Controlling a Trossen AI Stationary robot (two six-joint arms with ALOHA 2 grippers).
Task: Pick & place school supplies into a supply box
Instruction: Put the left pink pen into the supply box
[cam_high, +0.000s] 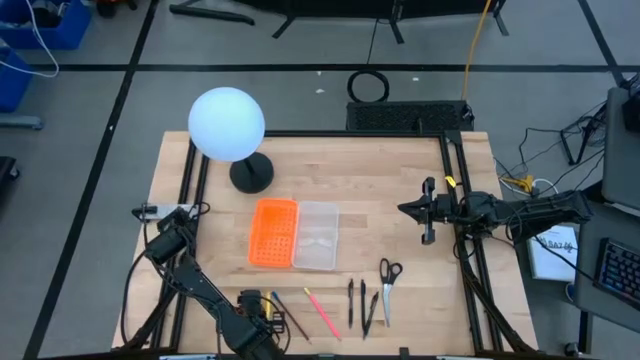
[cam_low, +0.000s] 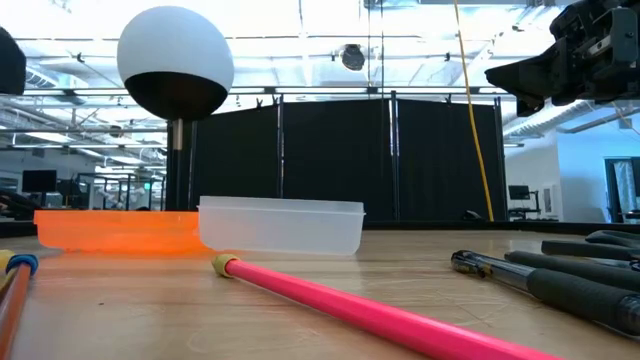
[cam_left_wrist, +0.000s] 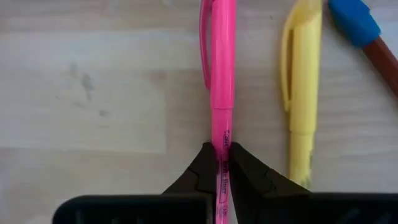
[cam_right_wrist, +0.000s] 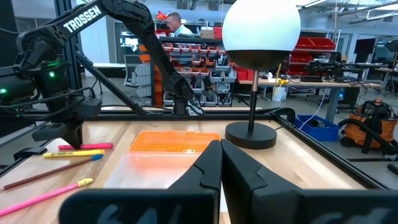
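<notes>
My left gripper (cam_left_wrist: 222, 163) points down at the table's near left, shut on a pink pen (cam_left_wrist: 222, 74). Beside that pen lie a yellow pen (cam_left_wrist: 301, 93) and a brown pencil with a blue cap (cam_left_wrist: 367, 37). A pink pencil (cam_high: 322, 312), three dark pens (cam_high: 352, 300) and black-handled scissors (cam_high: 388, 278) lie flat along the near edge. The clear supply box (cam_high: 317, 236) rests flat mid-table, against an orange tray (cam_high: 273, 232). My right gripper (cam_right_wrist: 221, 149) is shut, holds nothing and hangs level above the table's right side (cam_high: 425, 212). My left gripper pinches the pink pen's printed barrel (cam_left_wrist: 222, 146), just past its cap, between the two fingertips (cam_left_wrist: 202, 171). The fingers come from above, pointing down, and lie across the pen. The pen stays level (cam_right_wrist: 87, 147); whether it is clear of the wood I cannot tell.
A lamp with a white globe (cam_high: 227, 123) stands on a black round base (cam_high: 251, 173) at the far left. Black rails (cam_high: 458, 200) run along the table's sides. Bare wood (cam_high: 380, 190) lies between the trays and my right arm.
</notes>
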